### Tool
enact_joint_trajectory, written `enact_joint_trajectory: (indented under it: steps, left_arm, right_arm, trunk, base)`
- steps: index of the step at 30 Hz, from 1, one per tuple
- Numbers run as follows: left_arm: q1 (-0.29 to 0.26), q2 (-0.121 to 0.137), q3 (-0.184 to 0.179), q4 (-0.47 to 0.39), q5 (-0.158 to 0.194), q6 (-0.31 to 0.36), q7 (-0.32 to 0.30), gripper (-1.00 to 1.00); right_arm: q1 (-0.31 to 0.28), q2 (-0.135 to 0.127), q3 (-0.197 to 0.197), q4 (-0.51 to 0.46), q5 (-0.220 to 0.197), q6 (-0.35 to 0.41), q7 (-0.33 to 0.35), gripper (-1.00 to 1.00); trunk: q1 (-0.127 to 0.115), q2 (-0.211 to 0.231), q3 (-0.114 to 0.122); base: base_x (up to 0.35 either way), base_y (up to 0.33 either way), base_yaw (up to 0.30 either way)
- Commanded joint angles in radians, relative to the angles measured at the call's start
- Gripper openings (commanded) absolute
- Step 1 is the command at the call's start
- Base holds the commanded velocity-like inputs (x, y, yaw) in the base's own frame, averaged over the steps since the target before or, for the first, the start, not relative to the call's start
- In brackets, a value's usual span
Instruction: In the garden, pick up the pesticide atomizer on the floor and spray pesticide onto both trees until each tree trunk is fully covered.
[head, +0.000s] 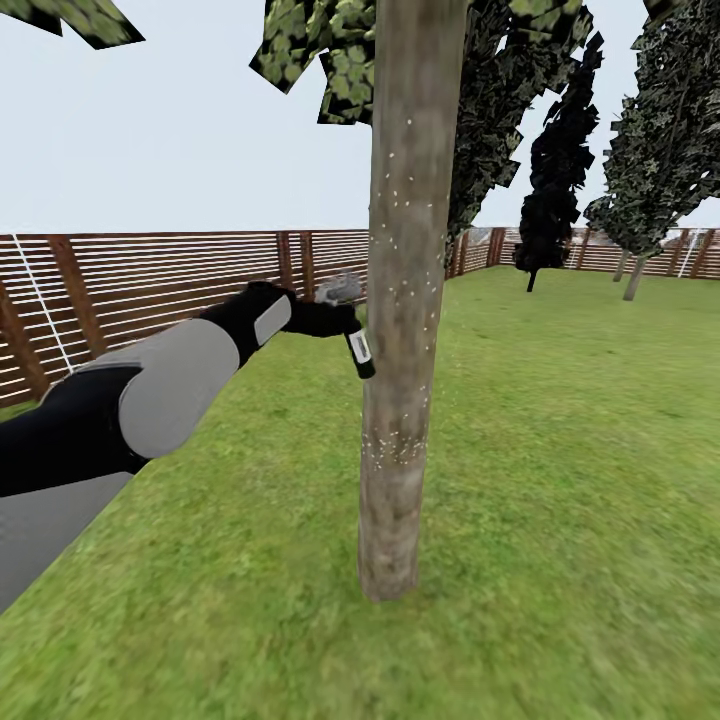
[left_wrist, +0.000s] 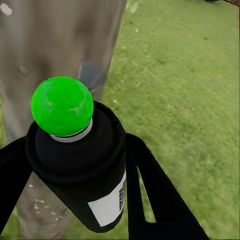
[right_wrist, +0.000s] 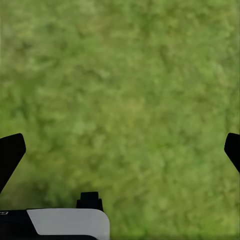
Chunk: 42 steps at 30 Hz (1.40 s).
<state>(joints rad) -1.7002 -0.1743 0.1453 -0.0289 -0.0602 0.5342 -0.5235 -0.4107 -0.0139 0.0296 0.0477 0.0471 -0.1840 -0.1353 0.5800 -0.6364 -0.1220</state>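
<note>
The pesticide atomizer (head: 358, 352), judged light, rigid and probably smooth, is clamped around its black body by the left gripper (head: 340, 322) just left of the speckled tree trunk (head: 405, 300), while the right gripper (right_wrist: 120, 150) is spread apart over grass.

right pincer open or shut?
Open. The right pincer has its fingertips far apart at the right wrist view's edges, with only grass between.

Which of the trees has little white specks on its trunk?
The nearest one, the thick grey-brown trunk right beside the black spray bottle. White specks dot its bark; the dark trees by the slatted fence show none.
</note>
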Motion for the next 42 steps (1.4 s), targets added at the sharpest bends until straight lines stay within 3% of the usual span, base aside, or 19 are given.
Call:
enact_joint_trajectory:
  steps: [1,4,9,11,15,23,26,28,30,34,36,42]
  left_arm:
    - [0.004,0.000,0.017,-0.002,-0.021,0.001,-0.003,-1.00]
    - [0.029,0.000,0.016,-0.001,-0.042,-0.009,-0.008,-1.00]
    - [0.119,0.000,0.017,-0.001,-0.052,-0.017,-0.009,-1.00]
    - [0.163,0.000,0.016,-0.001,-0.053,-0.066,-0.009,-1.00]
    - [0.230,0.000,0.016,-0.001,-0.053,-0.103,-0.009,-1.00]
    - [0.315,0.000,0.016,-0.001,-0.055,-0.172,-0.006,-1.00]
    - [0.340,0.000,0.017,-0.002,-0.057,-0.232,-0.004,-1.00]
    - [0.363,0.000,0.017,-0.002,-0.087,-0.248,-0.003,-1.00]
    - [0.388,0.000,0.017,-0.002,-0.153,-0.280,0.000,-1.00]
    - [0.467,0.000,0.017,-0.003,-0.178,-0.316,0.010,-1.00]
    - [0.550,0.000,0.017,-0.004,-0.181,-0.420,0.070,-1.00]
    - [0.683,0.000,0.017,-0.005,-0.178,-0.536,0.122,-1.00]
  right_arm:
    - [-0.002,0.000,0.003,0.004,0.005,-0.006,-0.004,1.00]
    - [-0.002,0.000,0.003,0.004,0.005,-0.006,-0.004,1.00]
    - [-0.002,0.000,0.003,0.004,0.005,-0.006,-0.004,1.00]
    - [-0.002,0.000,0.003,0.004,0.005,-0.006,-0.004,1.00]
    - [-0.002,0.001,0.003,0.004,0.005,-0.006,-0.004,1.00]
    - [-0.002,0.001,0.003,0.004,0.005,-0.006,-0.004,1.00]
    - [-0.002,0.001,0.003,0.004,0.005,-0.006,-0.004,1.00]
    - [-0.002,0.001,0.002,0.004,0.005,-0.006,-0.004,1.00]
    - [-0.002,0.001,0.002,0.005,0.005,-0.006,-0.004,1.00]
    - [-0.002,0.001,0.002,0.006,0.005,-0.004,-0.004,1.00]
    - [-0.002,0.002,0.002,0.006,0.005,-0.003,-0.004,1.00]
    - [0.014,0.001,0.000,0.007,0.004,-0.001,-0.004,1.00]
  trunk:
    - [0.000,-0.002,-0.002]
    - [0.000,-0.002,-0.002]
    - [0.000,-0.002,-0.002]
    - [0.000,-0.002,-0.002]
    - [0.000,-0.002,-0.002]
    - [0.000,-0.002,-0.002]
    - [0.000,-0.002,-0.002]
    - [0.000,-0.002,-0.002]
    - [0.000,-0.002,-0.002]
    - [0.000,-0.002,-0.002]
    - [0.000,-0.002,-0.002]
    - [0.000,-0.002,-0.002]
  base:
    - [0.000,0.000,0.000]
    - [0.000,0.000,0.000]
    - [0.000,0.000,0.000]
    - [0.000,0.000,0.000]
    - [0.000,0.000,0.000]
    - [0.000,0.000,0.000]
    - [0.000,0.000,0.000]
    - [0.000,0.000,0.000]
    - [0.000,0.000,0.000]
    - [0.000,0.000,0.000]
    - [0.000,0.000,0.000]
    - [0.000,0.000,0.000]
